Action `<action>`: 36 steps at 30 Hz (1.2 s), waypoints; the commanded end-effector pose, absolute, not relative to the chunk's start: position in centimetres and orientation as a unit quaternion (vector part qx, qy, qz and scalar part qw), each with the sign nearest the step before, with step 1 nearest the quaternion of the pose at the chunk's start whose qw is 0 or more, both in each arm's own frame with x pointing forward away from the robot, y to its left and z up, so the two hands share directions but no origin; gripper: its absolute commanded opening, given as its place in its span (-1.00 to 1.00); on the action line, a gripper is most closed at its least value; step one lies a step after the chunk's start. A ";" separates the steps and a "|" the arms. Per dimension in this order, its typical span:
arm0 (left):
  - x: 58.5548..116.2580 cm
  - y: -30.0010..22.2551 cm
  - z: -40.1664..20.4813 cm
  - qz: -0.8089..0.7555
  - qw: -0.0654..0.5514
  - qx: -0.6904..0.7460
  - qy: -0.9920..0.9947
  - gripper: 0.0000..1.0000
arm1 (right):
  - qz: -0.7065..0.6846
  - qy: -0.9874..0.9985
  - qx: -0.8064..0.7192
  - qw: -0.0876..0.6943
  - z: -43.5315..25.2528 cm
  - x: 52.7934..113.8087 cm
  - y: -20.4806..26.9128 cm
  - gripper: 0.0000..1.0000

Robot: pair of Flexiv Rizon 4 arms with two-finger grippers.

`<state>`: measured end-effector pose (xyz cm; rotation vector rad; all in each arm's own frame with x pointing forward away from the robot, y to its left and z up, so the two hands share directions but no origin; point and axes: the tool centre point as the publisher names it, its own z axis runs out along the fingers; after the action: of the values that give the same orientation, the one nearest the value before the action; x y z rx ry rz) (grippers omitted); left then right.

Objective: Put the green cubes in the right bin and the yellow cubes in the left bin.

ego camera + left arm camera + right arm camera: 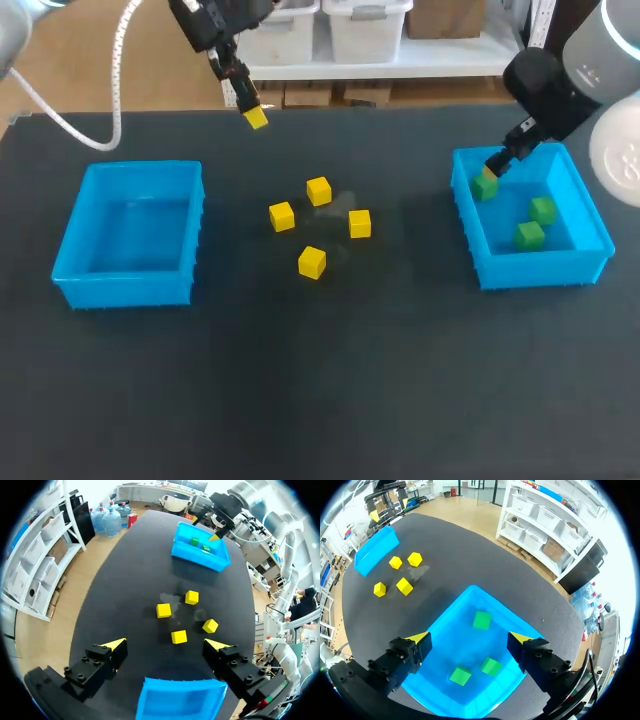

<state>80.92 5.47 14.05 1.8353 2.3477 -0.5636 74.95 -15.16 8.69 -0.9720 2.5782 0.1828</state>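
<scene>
Here, shows left gripper (166, 644) and right gripper (469, 638) gaping wide, gripping nothing; sets the right one over the right bin (530, 270), three green cubes (481, 620) inside; leaves four yellow cubes (312, 262) mid-table, short of left bin (125, 287).

Four yellow cubes (312, 262) sit clustered in the middle, each apart from its neighbours, so we find gaps around each. Broad bare table (320, 400) runs between the cluster and the left bin (125, 286), the right bin (540, 270), and along the near side. Our right gripper (497, 165) hangs over the right bin's far-left corner; three green cubes (530, 236) lie apart inside. Our left gripper (252, 112) hangs over the far edge.
</scene>
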 end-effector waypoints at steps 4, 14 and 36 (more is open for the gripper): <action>81.7 3.9 13.3 -0.177 -0.046 0.622 0.761 1.00 | 0.066 0.917 -0.346 0.189 8.7 74.9 -15.2 1.00; 82.4 2.0 11.2 -0.168 -0.068 0.612 0.770 1.00 | 0.066 0.917 -0.346 0.189 8.7 74.9 -15.2 1.00; 80.0 -2.7 7.1 -0.192 -0.129 0.630 0.742 1.00 | 0.066 0.917 -0.346 0.189 8.7 74.9 -15.2 1.00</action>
<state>78.97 -2.06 7.35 1.9262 2.3898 -0.5130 74.95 -15.16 8.69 -0.9720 2.5782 0.1829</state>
